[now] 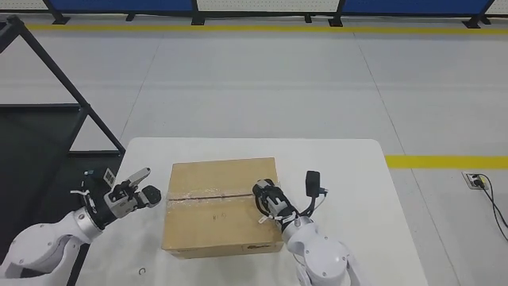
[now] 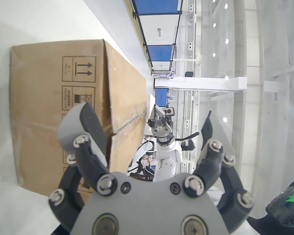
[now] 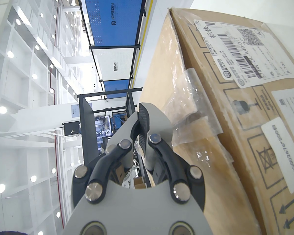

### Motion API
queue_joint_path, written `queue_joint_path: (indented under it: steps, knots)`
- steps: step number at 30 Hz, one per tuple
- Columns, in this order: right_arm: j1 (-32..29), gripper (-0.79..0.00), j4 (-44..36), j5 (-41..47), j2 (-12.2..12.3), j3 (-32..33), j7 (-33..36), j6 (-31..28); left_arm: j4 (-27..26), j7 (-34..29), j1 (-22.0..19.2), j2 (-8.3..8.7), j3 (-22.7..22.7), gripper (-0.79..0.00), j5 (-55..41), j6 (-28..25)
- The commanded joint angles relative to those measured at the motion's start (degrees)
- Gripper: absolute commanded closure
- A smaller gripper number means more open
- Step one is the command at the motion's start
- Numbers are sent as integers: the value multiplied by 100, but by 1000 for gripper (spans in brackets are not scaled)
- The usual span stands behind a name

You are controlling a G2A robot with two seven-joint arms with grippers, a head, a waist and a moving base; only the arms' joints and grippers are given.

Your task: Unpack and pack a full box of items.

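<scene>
Left pincer [image 1: 148, 186] gapes just left of the box [image 1: 218, 206]; right pincer [image 3: 141, 116] clenched at its taped seam, labels [image 3: 240, 52] alongside.

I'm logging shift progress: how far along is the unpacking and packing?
Done: nothing yet; the box sits closed on the table, tape over its top seam. In hand: the right gripper, shut, is at the seam's end by the box's top edge; the left gripper, open, is beside the box. Left: opening, emptying, repacking.
</scene>
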Motion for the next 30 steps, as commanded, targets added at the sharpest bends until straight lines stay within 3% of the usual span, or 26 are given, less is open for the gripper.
queue_joint_path:
  steps: [1, 6, 20, 30]
  knots:
    - [0, 0, -1, 5, 2, 6, 14, -14, -27, 53, -38, -19, -59, -785, -265, -59]
    - [21, 0, 31, 11, 7, 12, 44, -34, -210, 127, 25, -61, -173, -785, -904, 1]
    - [83, 0, 120, 43, 21, 37, 154, -19, 0, 47, -106, -101, 268, -785, 115, 122]
    - [179, 0, 169, 13, 33, -22, 336, -72, 282, -36, -276, -144, 377, -785, 160, 125]
